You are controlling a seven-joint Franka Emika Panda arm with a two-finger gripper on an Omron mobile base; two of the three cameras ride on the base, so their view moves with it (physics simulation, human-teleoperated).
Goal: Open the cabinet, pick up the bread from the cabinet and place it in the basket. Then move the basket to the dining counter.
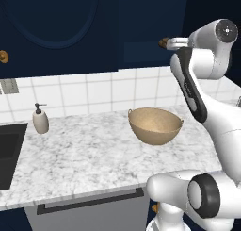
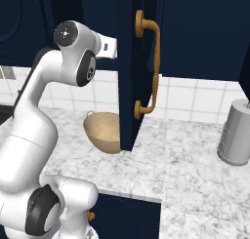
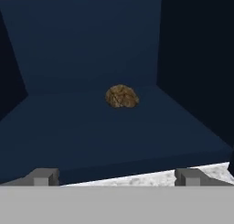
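Bread point(image 3: 122, 96), small brown lumpy roll, alone on navy cabinet point(image 3: 91, 127) shelf, fingers point(image 3: 42, 177) spread wide, empty.

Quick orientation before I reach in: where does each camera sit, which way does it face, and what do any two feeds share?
Left base view: behind the arm, to its left, looking forward and down over the counter, basket and soap bottle; the arm rises at right.
Right base view: behind, to its right, facing the open cabinet door, its handle and a grey canister; the arm rises at left.
Hand view: on the hand, looking into the cabinet at the bread; the open gripper shows at the bottom.
Both base views share the basket and counter.
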